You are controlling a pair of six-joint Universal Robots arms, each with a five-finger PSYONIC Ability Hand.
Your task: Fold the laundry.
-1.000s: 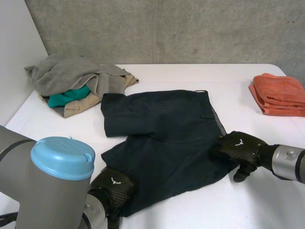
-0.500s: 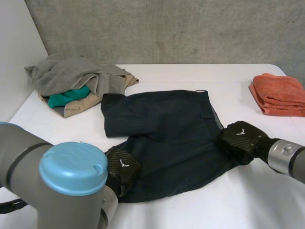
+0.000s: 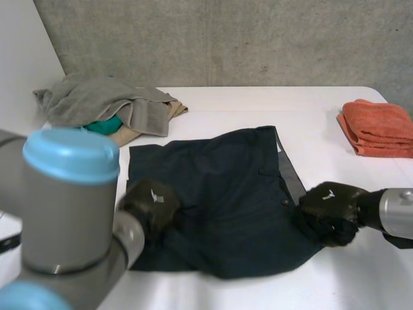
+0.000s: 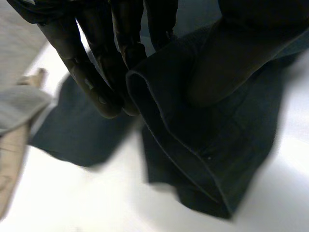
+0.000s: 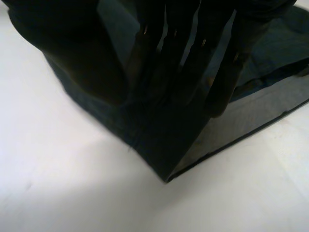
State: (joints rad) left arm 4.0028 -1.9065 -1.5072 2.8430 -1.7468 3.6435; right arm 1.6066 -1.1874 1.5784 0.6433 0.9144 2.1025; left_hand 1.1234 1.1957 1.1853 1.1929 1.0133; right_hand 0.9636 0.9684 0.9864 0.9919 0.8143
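Note:
A dark navy garment (image 3: 226, 194) lies across the middle of the white table (image 3: 258, 100). My left hand (image 3: 151, 203) is at its left edge. In the left wrist view the fingers (image 4: 96, 72) and the thumb pinch a raised fold of the dark cloth (image 4: 203, 145). My right hand (image 3: 329, 210) is at the garment's right edge near the front. In the right wrist view its fingers (image 5: 193, 63) and thumb clamp a lifted corner of the navy cloth (image 5: 159, 145) just above the table.
A heap of grey, teal and tan laundry (image 3: 106, 106) sits at the back left near the wall. A folded orange towel (image 3: 377, 126) lies at the back right. Bare white table surrounds the garment at the front and right.
Both hands have closed on the garment's edges. My left hand moved up from the front edge with the cloth, and the garment has shifted and changed shape.

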